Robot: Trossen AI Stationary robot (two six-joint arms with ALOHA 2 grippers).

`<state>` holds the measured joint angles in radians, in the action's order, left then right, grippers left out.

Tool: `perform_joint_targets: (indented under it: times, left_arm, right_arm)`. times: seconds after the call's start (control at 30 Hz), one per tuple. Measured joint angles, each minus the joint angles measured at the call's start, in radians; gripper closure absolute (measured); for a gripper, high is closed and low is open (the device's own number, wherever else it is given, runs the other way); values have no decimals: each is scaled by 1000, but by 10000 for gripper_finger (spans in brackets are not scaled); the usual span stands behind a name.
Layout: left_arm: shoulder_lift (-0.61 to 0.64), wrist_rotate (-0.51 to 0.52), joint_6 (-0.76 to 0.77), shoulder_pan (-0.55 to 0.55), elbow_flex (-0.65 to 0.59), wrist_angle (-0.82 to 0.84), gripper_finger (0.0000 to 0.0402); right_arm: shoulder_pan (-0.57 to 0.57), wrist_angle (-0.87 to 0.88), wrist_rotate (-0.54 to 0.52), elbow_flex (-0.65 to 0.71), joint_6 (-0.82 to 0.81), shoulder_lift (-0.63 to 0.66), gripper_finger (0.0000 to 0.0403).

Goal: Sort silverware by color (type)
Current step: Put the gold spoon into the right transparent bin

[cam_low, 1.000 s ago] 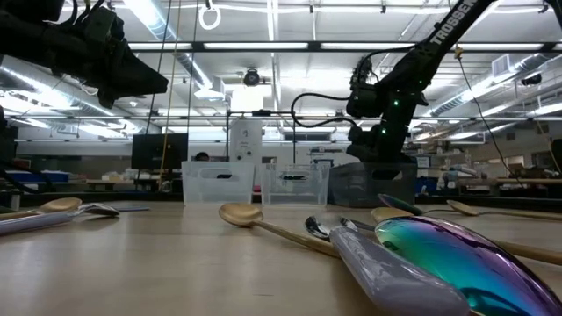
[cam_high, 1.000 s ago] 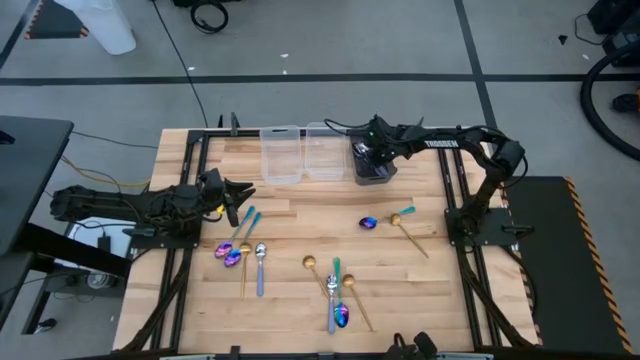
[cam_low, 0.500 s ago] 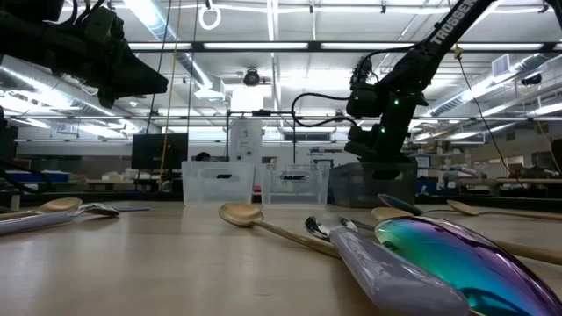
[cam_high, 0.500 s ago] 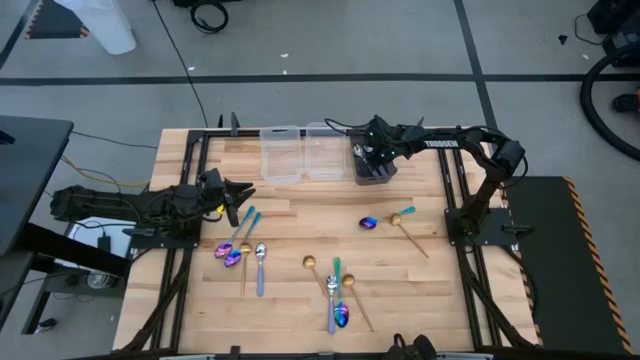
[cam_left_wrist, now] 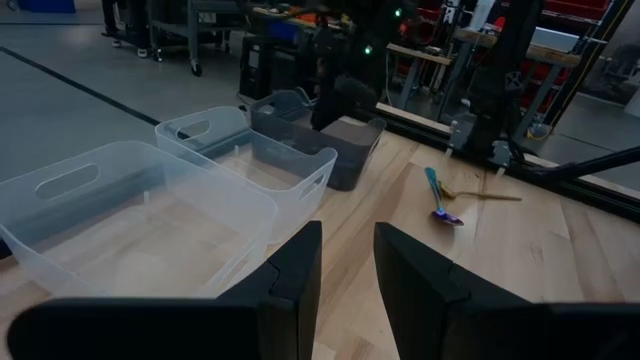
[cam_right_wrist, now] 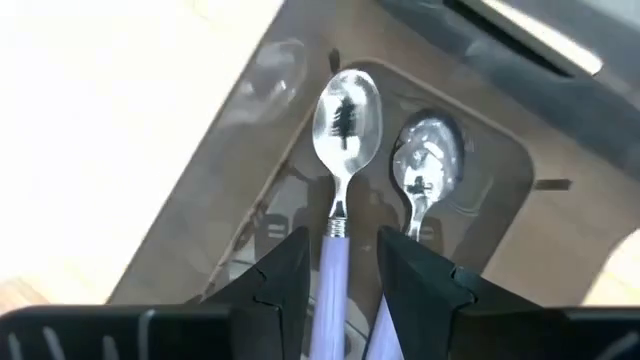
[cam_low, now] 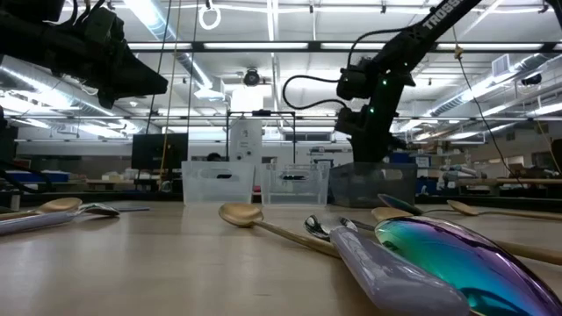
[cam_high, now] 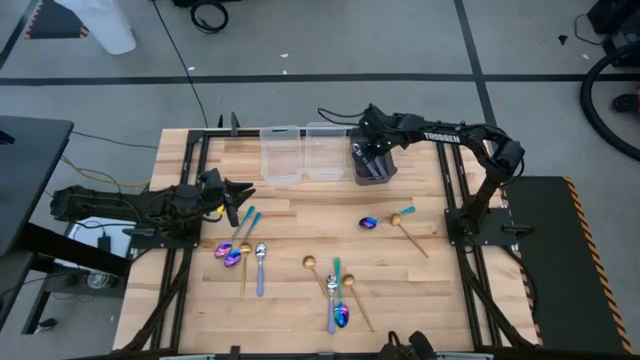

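Note:
Silver, gold and iridescent blue-purple silverware lies flat on the wooden table: one cluster [cam_high: 240,252] at the left, another [cam_high: 335,290] near the front, and a pair [cam_high: 390,220] at the right. Two silver spoons with lavender handles [cam_right_wrist: 345,120] [cam_right_wrist: 428,165] lie in the dark grey bin [cam_high: 372,168]. My right gripper [cam_right_wrist: 345,265] [cam_high: 372,148] hovers over that bin, open, its fingers either side of one spoon's handle with gaps showing. My left gripper [cam_left_wrist: 347,260] [cam_high: 240,195] waits open above the table's left side.
Two clear bins [cam_high: 282,155] [cam_high: 322,150] stand left of the dark grey bin along the far edge. Black metal rails [cam_high: 190,190] run along the table's left and right sides. Bare wood lies in the middle of the table [cam_high: 310,215].
My right gripper has risen from inside the dark grey bin to above it, shifting a little toward the table's left. The spoons in the bin and on the table have stayed in place.

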<state>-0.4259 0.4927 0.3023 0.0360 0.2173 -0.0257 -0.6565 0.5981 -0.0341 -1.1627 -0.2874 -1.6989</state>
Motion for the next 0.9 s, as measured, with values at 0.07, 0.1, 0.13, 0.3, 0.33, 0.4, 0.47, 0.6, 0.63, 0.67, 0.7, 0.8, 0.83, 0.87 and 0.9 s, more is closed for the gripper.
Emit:
perform_joint_targets:
  times: [0.07,0.1,0.13,0.3,0.33,0.4,0.47,0.6,0.63,0.67,0.7,0.8,0.83,0.87,0.9]
  left_arm:
    - [0,0,0,0,0,0,299]
    - [0,0,0,0,0,0,299]
    - [0,0,0,0,0,0,299]
    - [0,0,0,0,0,1,299]
    - [0,0,0,0,0,1,299]
    - [0,0,0,0,0,0,299]
    - [0,0,0,0,0,1,299]
    - [0,0,0,0,0,1,299]
    - [0,0,1,0,0,1,299]
    - [0,0,1,0,0,1,299]
    - [0,0,1,0,0,1,299]
    - [0,0,1,0,0,1,299]
    - [0,0,1,0,0,1,299]
    - [0,0,1,0,0,1,299]
    - [0,0,1,0,0,1,299]
  right_arm:
    - [5,24,-4,-24,1,0,274]
    - [8,37,-9,-37,2,0,274]
    - [12,50,-13,-50,3,0,274]
    - [35,118,-25,-110,10,0,274]
    - [42,128,-25,-122,10,0,274]
    - [59,152,-25,-147,10,0,274]
    - [78,169,-25,-173,9,0,274]
    - [120,199,-26,-231,3,0,274]
    - [132,205,-26,-247,3,0,274]
    - [144,210,-26,-263,2,0,274]
    - [156,216,-26,-279,0,0,274]
    - [192,244,-26,-326,-3,0,274]
    - [204,248,-27,-340,-8,0,274]
    - [215,253,-28,-353,-13,0,274]
    - [227,262,-28,-365,-18,0,274]
